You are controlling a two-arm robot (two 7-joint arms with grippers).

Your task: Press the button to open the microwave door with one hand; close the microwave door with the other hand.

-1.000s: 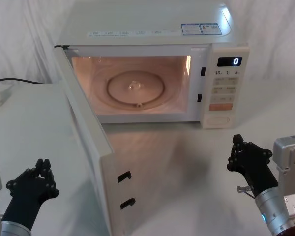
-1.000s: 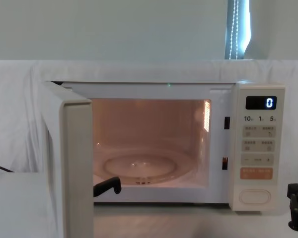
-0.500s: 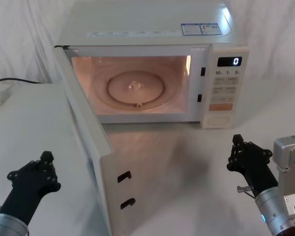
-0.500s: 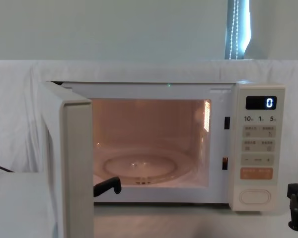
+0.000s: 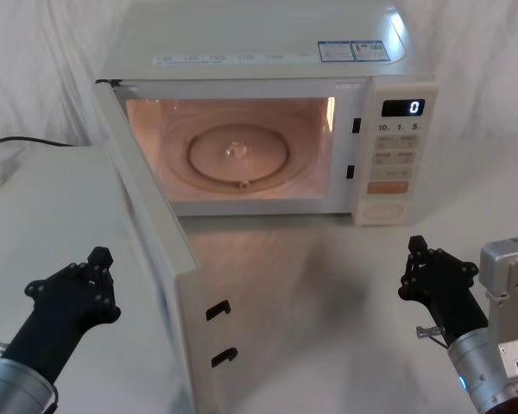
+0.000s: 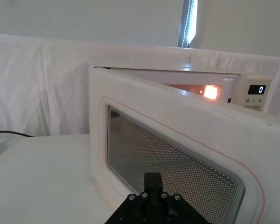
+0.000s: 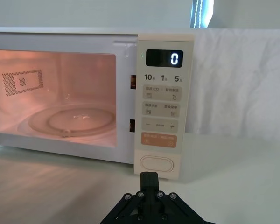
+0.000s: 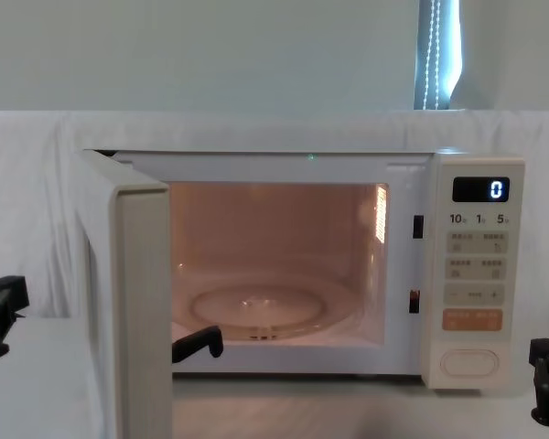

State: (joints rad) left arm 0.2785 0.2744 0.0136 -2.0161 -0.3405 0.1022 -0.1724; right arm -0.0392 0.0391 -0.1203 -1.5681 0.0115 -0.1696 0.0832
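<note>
The microwave door (image 5: 151, 250) stands wide open, swung out toward the robot on its left-side hinge, with the lit cavity (image 5: 233, 151) and its glass turntable (image 5: 238, 155) exposed. 2 dark latch hooks (image 5: 217, 309) stick out of the door's free edge.

The left gripper (image 5: 93, 280) hovers above the table (image 5: 328, 285) on the outer side of the door — near its lower free end, not touching it. In the left wrist view the door's dotted window (image 6: 168, 163) lies just ahead of the gripper (image 6: 153, 179), whose fingers appear pressed together into 1 narrow tip.

The right gripper (image 5: 419, 259) hangs low at the right, well in front of the control panel (image 5: 395, 151) and apart from it. Its fingers also look closed, holding nothing. The button (image 7: 157, 164) sits at the bottom of that panel, under the orange key (image 7: 158, 140) — straight ahead of the right gripper (image 7: 149, 179) in its wrist view. The display (image 7: 164, 58) reads 0.
</note>
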